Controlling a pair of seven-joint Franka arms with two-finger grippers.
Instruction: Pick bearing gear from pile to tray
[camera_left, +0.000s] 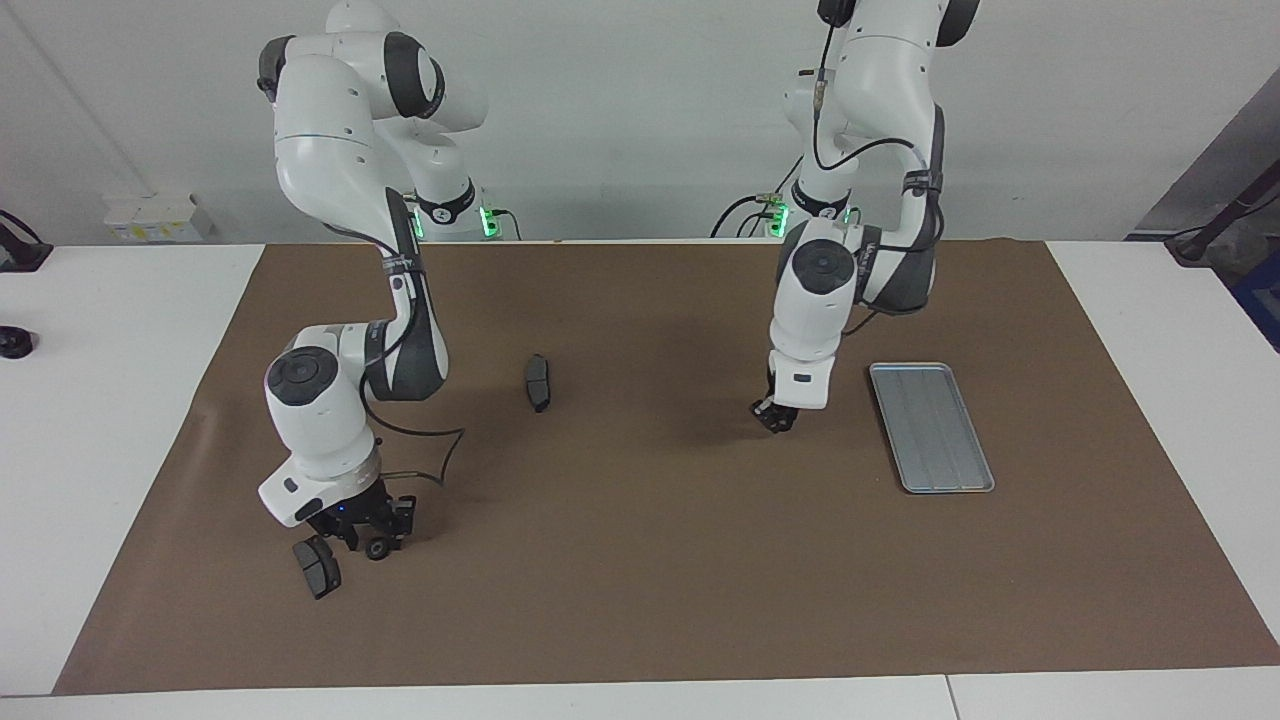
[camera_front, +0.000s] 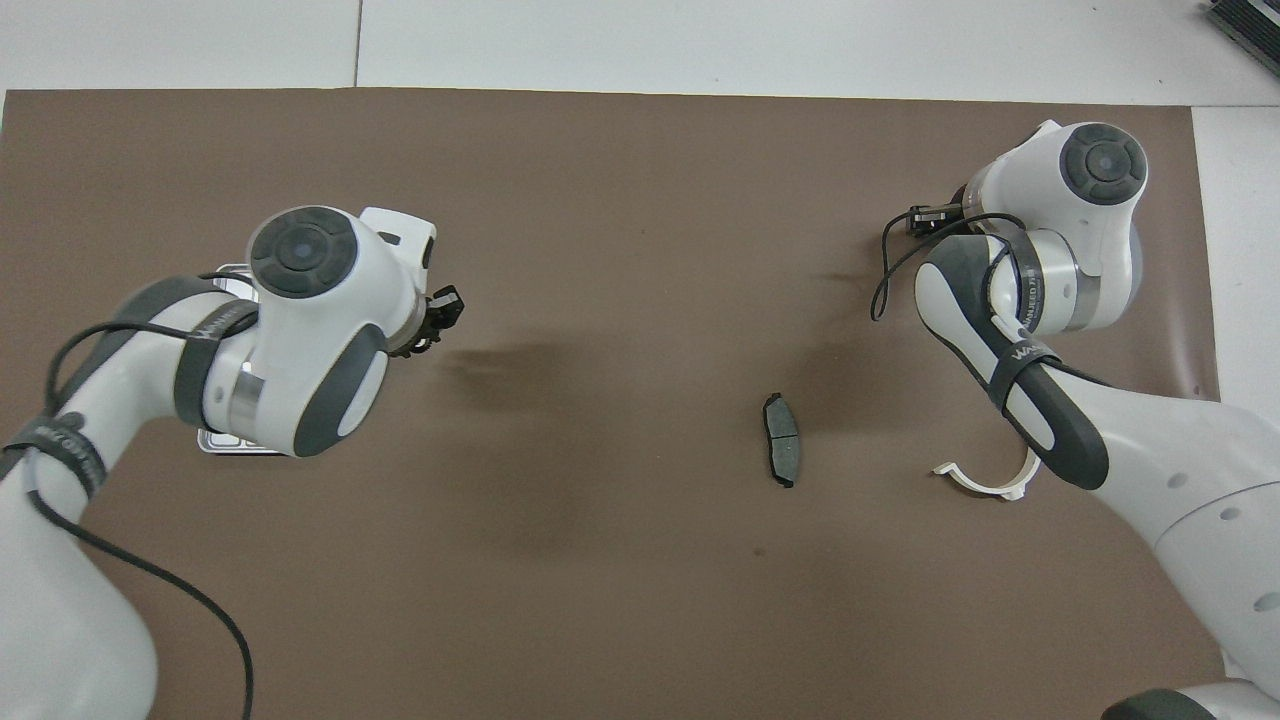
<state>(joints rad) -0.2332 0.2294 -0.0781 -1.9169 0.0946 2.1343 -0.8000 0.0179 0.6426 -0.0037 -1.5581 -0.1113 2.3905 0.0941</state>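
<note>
The silver tray (camera_left: 930, 427) lies toward the left arm's end of the table; in the overhead view only a sliver of the tray (camera_front: 235, 447) shows under the left arm. My left gripper (camera_left: 778, 418) hangs over the brown mat beside the tray, shut on a small black bearing gear; the left gripper (camera_front: 445, 305) also shows from above. My right gripper (camera_left: 368, 530) is down over a second black ring (camera_left: 378, 547) on the mat, next to a dark grey pad (camera_left: 317, 567). From above, the right arm hides that ring and pad.
Another dark pad (camera_left: 538, 382) (camera_front: 782, 440) lies mid-mat between the arms. A white half-ring bracket (camera_front: 985, 480) sits partly under the right arm, nearer the robots than its gripper. The brown mat (camera_left: 640, 580) covers most of the white table.
</note>
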